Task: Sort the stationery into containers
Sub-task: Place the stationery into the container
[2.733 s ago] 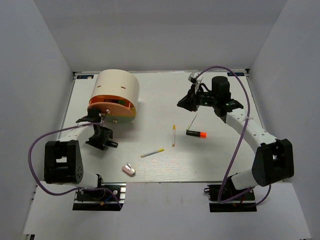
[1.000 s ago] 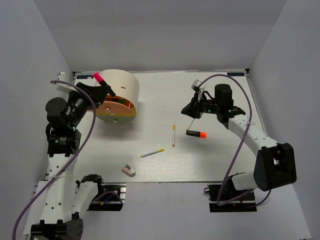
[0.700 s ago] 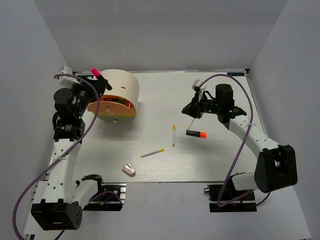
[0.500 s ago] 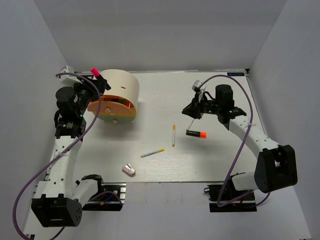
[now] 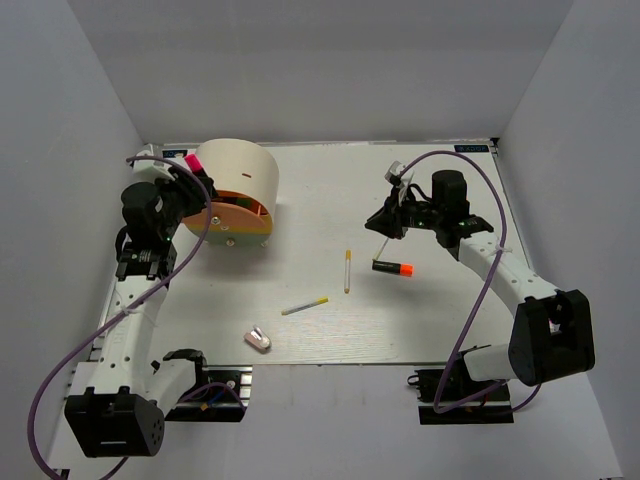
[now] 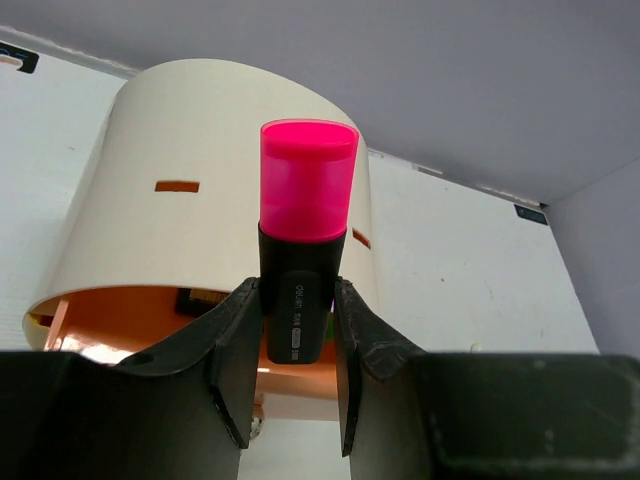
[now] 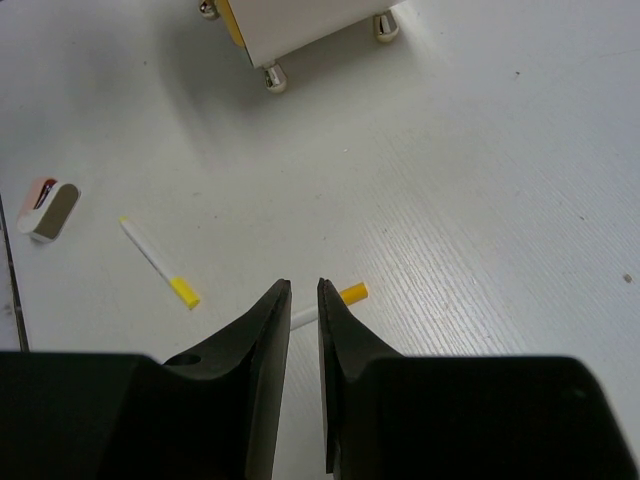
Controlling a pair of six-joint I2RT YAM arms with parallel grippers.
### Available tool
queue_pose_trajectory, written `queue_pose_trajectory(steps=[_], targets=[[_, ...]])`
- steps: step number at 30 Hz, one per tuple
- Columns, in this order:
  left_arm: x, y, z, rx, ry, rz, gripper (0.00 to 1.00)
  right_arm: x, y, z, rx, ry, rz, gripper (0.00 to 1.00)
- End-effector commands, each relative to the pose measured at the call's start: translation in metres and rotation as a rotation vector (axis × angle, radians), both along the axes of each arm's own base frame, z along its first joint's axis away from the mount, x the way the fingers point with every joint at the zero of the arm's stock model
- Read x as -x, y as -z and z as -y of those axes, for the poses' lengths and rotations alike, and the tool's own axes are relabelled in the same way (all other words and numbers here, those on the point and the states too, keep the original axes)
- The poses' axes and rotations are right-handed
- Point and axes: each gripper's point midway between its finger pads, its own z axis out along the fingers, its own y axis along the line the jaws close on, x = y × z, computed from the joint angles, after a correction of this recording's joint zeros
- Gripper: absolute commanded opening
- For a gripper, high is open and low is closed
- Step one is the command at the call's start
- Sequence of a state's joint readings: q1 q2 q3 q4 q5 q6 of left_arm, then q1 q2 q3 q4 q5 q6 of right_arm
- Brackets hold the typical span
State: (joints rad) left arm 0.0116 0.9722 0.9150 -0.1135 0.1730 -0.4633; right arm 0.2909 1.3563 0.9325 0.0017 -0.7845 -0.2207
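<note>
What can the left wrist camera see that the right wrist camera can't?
Only the left wrist view shows the pink marker pinched in the left gripper, cap sticking out, and the slots on the curved side of the box. Only the right wrist view shows two pens and the eraser. Both show the box and the white table.
</note>
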Motion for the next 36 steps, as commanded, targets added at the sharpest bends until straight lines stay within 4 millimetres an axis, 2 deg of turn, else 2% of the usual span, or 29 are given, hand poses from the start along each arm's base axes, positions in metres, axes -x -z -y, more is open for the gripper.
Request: queue_pose_trajectory(steps=[1, 5, 9, 13, 14, 16, 17, 20, 25, 29, 31, 36], targets=[[0.003, -0.001, -0.005, -0.052, -0.011, 0.016, 0.01, -0.002, -0.005, 0.001, -0.01, -0.001, 0.038, 0.23], [0.004, 0.01, -0.005, -0.071, -0.008, -0.009, 0.03, -0.001, -0.004, 0.001, -0.01, -0.003, 0.037, 0.23], [0.007, 0.02, -0.002, -0.08, 0.004, -0.038, 0.09, -0.002, -0.004, 0.003, -0.009, 0.001, 0.039, 0.23], [0.01, 0.022, -0.001, -0.091, 0.016, -0.048, 0.23, -0.001, -0.003, 0.002, -0.008, 0.0, 0.037, 0.24], [0.01, 0.022, -0.002, -0.1, 0.017, -0.046, 0.31, -0.001, -0.002, 0.002, -0.009, 0.0, 0.036, 0.24], [0.011, 0.02, 0.0, -0.098, 0.028, -0.047, 0.42, 0.0, -0.002, 0.002, -0.01, -0.003, 0.038, 0.24], [0.011, 0.02, 0.0, -0.098, 0.028, -0.047, 0.51, 0.0, -0.002, 0.002, -0.01, -0.002, 0.038, 0.24], [0.01, 0.018, 0.002, -0.096, 0.038, -0.047, 0.64, 0.0, -0.003, 0.003, -0.008, -0.002, 0.044, 0.24], [0.007, 0.004, 0.004, -0.086, 0.045, -0.022, 0.72, 0.001, 0.001, 0.006, 0.007, 0.006, 0.043, 0.27], [0.007, -0.005, 0.003, -0.079, 0.034, -0.005, 0.74, 0.0, 0.005, 0.008, 0.02, 0.017, 0.042, 0.36], [0.008, -0.019, 0.001, -0.081, 0.022, 0.026, 0.75, -0.004, 0.009, 0.012, 0.037, 0.052, 0.034, 0.46], [0.017, -0.05, -0.005, -0.085, -0.013, 0.086, 0.77, -0.011, 0.018, 0.024, 0.074, 0.095, 0.013, 0.47]])
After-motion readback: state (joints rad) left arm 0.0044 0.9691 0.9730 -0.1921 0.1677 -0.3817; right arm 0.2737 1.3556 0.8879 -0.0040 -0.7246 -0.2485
